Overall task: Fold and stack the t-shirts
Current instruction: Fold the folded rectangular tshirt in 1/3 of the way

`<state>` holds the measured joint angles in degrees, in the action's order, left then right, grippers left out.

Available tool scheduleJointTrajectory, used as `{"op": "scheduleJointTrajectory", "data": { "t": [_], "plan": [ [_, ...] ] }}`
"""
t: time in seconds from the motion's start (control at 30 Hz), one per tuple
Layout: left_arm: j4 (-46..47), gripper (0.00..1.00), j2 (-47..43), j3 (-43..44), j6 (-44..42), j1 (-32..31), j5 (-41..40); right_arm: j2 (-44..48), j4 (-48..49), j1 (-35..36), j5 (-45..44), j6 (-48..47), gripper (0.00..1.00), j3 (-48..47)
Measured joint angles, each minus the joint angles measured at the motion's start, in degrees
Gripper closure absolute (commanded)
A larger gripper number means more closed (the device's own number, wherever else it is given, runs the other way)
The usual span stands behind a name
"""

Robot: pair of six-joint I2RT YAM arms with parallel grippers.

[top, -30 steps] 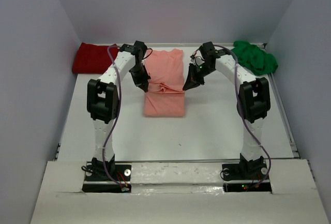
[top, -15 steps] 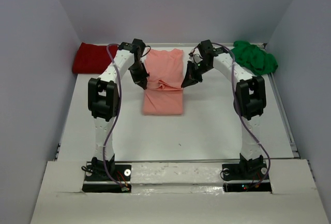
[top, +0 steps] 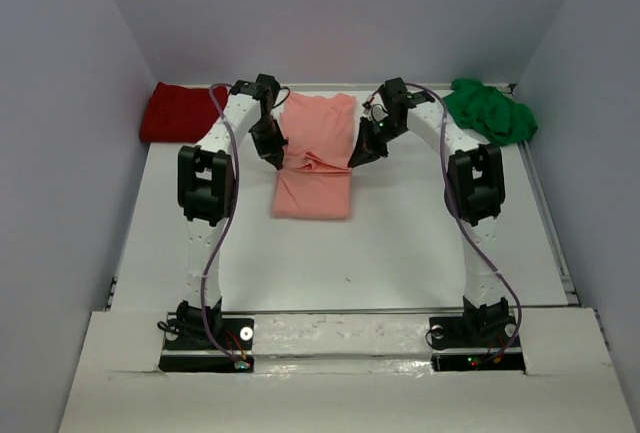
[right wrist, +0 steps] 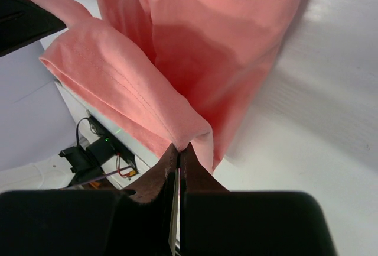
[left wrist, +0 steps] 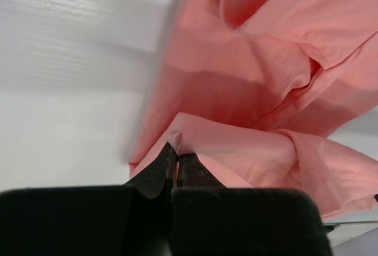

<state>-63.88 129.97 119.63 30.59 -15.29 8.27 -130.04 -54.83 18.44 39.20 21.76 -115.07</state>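
Over the last second I have drawn both arms a little toward the far side of the table. The salmon-pink shirt has come along: its near hem has crept away from me, and the bunched ridge across its middle sits slightly further back. The left tool is clamped fully down on a peak of cloth at the shirt's left edge. The right tool is clamped just as tightly on the right edge. The shirt lies mid-table between the 2 arms, its near part drawn taut toward that ridge. The dark red shirt sits at the far left corner, and the bright green shirt is heaped at the far right. I judge this fold only half carried, with the green shirt still waiting.
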Motion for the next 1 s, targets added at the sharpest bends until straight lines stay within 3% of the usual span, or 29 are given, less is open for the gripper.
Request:
{"op": "scheduleJointTrajectory", "data": {
  "t": [0.67, 1.0],
  "plan": [
    [3.3, 1.0, 5.7, 4.6, -2.0, 0.4, -3.6, -5.3, 9.3, -0.2, -1.3, -0.4, 1.0, -2.2],
    [10.0, 1.0, 5.8, -0.1, -2.1, 0.5, -3.6, -6.2, 19.9, -0.4, -5.2, -1.3, 1.0, 6.4]
  ]
}}
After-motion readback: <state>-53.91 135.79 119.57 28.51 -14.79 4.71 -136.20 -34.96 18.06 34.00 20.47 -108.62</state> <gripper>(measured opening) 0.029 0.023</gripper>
